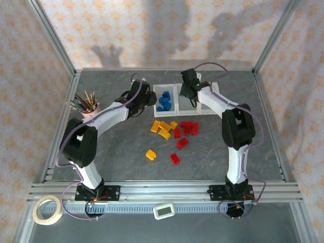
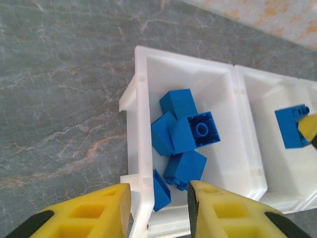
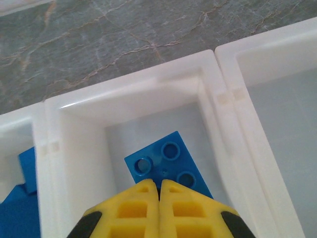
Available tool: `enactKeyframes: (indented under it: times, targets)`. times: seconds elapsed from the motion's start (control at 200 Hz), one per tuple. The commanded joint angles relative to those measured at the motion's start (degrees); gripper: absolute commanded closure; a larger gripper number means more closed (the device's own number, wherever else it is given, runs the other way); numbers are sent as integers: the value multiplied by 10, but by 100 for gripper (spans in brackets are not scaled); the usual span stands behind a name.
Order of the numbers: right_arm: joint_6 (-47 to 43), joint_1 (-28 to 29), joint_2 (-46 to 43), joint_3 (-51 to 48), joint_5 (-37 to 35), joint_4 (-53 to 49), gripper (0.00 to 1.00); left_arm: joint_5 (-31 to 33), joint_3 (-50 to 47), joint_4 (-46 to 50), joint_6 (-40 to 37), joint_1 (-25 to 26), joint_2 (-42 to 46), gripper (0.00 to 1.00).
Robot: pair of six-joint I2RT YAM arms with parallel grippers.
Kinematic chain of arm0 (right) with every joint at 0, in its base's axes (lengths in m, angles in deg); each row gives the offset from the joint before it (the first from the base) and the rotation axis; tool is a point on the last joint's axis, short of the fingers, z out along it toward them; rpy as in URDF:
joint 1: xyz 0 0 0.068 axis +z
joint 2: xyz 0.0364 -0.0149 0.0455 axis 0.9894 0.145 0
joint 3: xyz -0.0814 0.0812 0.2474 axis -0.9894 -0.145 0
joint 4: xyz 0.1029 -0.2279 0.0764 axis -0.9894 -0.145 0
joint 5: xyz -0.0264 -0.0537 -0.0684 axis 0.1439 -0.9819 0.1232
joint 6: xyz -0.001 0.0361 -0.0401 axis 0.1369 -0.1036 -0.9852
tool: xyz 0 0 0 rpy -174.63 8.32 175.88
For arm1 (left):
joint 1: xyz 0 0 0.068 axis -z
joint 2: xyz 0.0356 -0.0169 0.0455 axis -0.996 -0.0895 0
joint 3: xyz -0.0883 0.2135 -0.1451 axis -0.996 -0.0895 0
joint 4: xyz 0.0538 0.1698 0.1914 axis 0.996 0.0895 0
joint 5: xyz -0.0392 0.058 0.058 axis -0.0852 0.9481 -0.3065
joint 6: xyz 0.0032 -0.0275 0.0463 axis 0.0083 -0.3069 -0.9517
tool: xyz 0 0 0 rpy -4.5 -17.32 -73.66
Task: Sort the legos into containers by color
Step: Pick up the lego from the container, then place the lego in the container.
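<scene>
Three white boxes in one tray (image 2: 141,124), upper middle. Five blue bricks (image 2: 185,131) in the left box, one more blue brick (image 3: 168,161) over the middle box. About five yellow bricks (image 1: 163,127) and six red bricks (image 1: 186,127) loose on the grey marbled table (image 1: 126,167). Flowered walls (image 1: 152,25) around. On the left gripper (image 2: 159,191), jaws a little apart over the tray's edge. On the right gripper (image 3: 159,184), jaws pressed together on the lone brick, holding it up.

place: robotics lab cell | evidence: aluminium frame (image 1: 53,35), wallpapered panels (image 1: 152,25), mounting rail (image 1: 167,191)
</scene>
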Motion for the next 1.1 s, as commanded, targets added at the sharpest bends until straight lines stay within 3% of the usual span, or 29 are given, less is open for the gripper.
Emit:
enactKeyframes:
  times: [0.0,0.265,0.51,0.716,0.901,0.941,1.096]
  targets:
    - [5,10,-51,-31,11,15,100,23,-14,12,14,-1,34,63]
    - [4,35,-138,-134,12,26,100,41,-60,-1,15,-2,83,62]
    - [0,94,-196,-194,24,43,100,45,-99,-21,46,-3,116,61]
    - [-14,137,-128,-125,23,61,100,63,-137,-34,67,-10,159,60]
    - [-21,139,-24,-17,19,69,99,77,-155,-20,69,-23,196,59]
    - [-21,139,0,6,10,65,95,80,-160,-18,69,-24,202,58]
    - [-25,139,32,65,-10,51,62,75,-165,-10,63,-31,216,57]
